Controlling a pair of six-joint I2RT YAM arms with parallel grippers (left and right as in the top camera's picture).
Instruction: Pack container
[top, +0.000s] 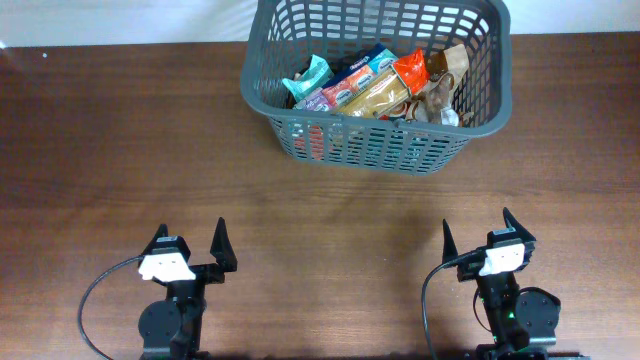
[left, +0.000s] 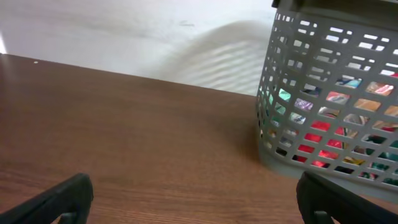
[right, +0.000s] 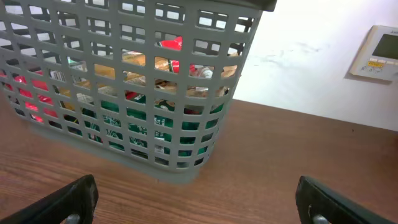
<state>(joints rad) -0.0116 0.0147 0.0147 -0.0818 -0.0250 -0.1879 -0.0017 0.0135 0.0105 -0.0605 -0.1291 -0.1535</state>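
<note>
The dark grey lattice basket (top: 465, 115) stands at the far middle-right of the table and holds several snack packets (top: 375, 85). It shows at the right of the left wrist view (left: 323, 93) and at the upper left of the right wrist view (right: 124, 81). My left gripper (top: 190, 250) is open and empty near the front edge at the left, far from the basket. My right gripper (top: 482, 240) is open and empty near the front edge at the right. Each wrist view shows only bare wood between the fingers: left (left: 193, 199), right (right: 196, 199).
The brown wooden table (top: 120, 150) runs to a white wall at the back. A white wall panel with buttons (right: 379, 53) shows at the right of the right wrist view.
</note>
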